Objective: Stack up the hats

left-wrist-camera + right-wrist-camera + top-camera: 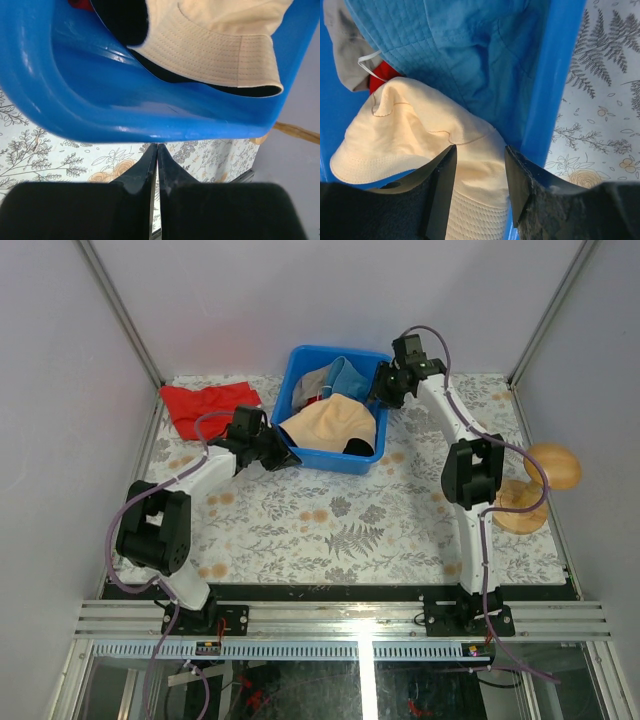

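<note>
A blue bin (pixel 335 462) at the back of the table holds the hats. The peach-beige hat (pixel 330 425) lies on top, brim toward the near side. Behind it are the blue hat (pixel 348 375) and the grey-khaki hat (pixel 312 382). In the right wrist view a bit of the red hat (pixel 382 75) shows between the grey-khaki hat (pixel 342 50) and the peach-beige hat (pixel 420 125). My right gripper (pixel 480 150) is open inside the bin's right side, its fingers either side of a fold of peach fabric. My left gripper (pixel 156 147) is shut and empty, tips at the bin's outer wall (pixel 100 115).
A flat red cloth (pixel 208 403) lies at the back left of the floral tablecloth. A mushroom-shaped wooden stand (pixel 535 485) sits at the right edge. Grey walls with metal posts close in the back and sides.
</note>
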`<action>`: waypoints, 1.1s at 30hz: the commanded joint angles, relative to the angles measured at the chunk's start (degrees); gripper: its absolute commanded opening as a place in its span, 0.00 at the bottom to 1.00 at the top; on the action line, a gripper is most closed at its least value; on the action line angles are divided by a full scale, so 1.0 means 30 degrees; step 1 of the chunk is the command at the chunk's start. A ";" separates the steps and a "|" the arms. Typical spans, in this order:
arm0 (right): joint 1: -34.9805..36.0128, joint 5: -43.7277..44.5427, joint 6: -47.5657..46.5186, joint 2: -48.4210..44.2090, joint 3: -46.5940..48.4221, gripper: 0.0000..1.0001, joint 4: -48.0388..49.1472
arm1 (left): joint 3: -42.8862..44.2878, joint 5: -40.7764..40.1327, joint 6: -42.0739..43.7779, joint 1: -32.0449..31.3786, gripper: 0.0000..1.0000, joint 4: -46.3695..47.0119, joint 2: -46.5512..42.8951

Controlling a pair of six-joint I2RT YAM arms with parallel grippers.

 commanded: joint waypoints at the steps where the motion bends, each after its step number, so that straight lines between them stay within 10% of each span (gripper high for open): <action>1: 0.0127 0.1239 -0.0605 0.0118 0.0948 0.50 -0.1746 | 0.1141 -0.0409 -0.0303 -0.0383 0.00 0.0526 0.0811; 14: 0.0125 0.4423 -0.1929 -0.4748 -0.3400 0.52 -0.0097 | 0.2774 -0.1070 -0.0389 -0.0574 0.00 0.0409 0.2805; 28: 0.0024 0.5698 -0.2099 0.0037 0.1234 0.55 -0.2205 | 0.3883 -0.1715 0.0006 -0.0581 0.00 -0.0435 0.3267; 33: -0.0005 0.6178 -0.2032 -0.0498 -0.0559 0.33 -0.2190 | 0.4215 -0.2321 0.0431 -0.0463 0.00 -0.0752 0.3445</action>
